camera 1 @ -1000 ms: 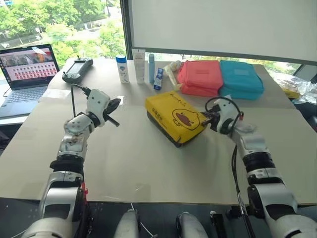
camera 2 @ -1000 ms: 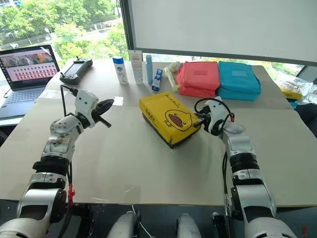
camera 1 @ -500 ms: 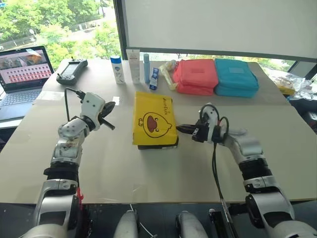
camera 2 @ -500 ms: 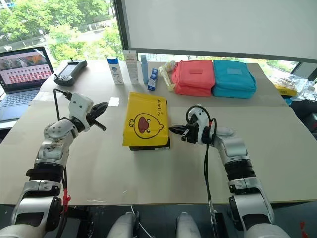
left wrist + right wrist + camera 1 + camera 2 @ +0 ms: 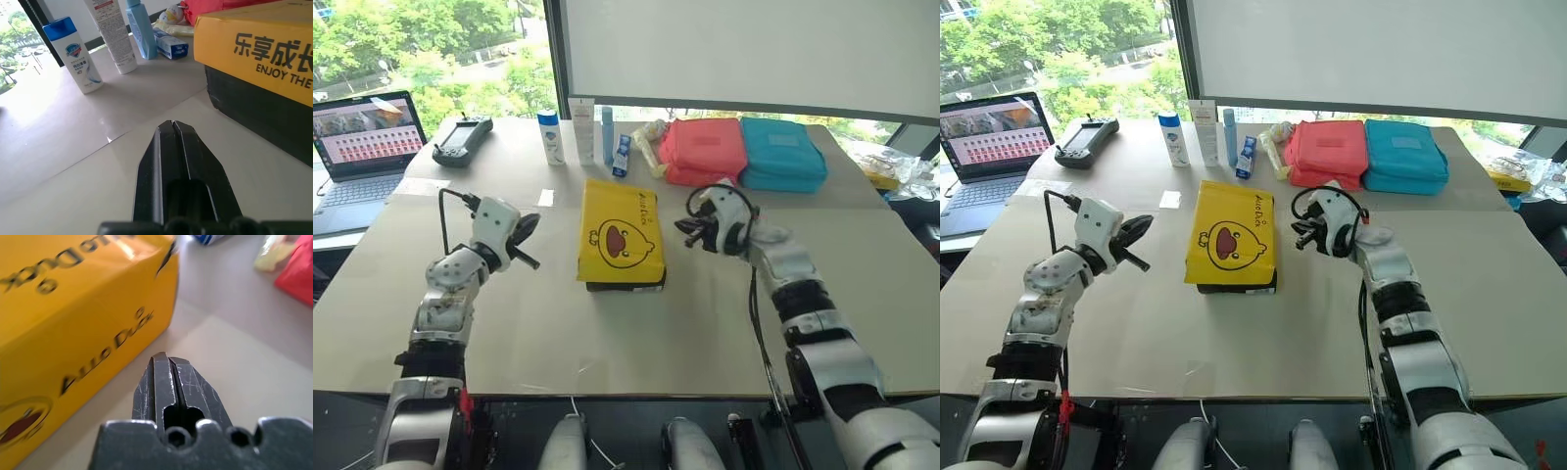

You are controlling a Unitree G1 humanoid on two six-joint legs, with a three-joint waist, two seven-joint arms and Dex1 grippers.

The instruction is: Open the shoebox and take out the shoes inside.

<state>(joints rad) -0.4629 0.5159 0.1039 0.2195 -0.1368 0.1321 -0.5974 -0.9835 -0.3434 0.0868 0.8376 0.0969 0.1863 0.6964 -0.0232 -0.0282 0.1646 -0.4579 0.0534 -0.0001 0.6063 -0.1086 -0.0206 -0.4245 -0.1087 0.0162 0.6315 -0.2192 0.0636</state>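
Observation:
The shoebox (image 5: 621, 233) lies closed in the middle of the table, yellow duck-face lid up, dark base showing at its near end. My left gripper (image 5: 530, 244) is shut and empty, a hand's width to the left of the box. In the left wrist view its fingers (image 5: 172, 147) point at bare table, left of the box's dark side (image 5: 259, 122). My right gripper (image 5: 686, 229) is shut and empty, just off the box's right side. The right wrist view shows its fingers (image 5: 166, 377) close to the yellow lid's side (image 5: 88, 333), not touching. The shoes are hidden.
A coral-pink pouch (image 5: 705, 149) and a teal pouch (image 5: 785, 153) lie behind the box. Bottles and tubes (image 5: 578, 132) stand at the back centre. A laptop (image 5: 362, 137) and a black controller (image 5: 462, 139) sit at the far left. Crinkled packaging (image 5: 891, 166) lies at the right edge.
The shoebox has swung from a slanted pose to lie lengthwise toward me. My right gripper moved left, then lifted beside the box's right side. My left gripper drew back a little.

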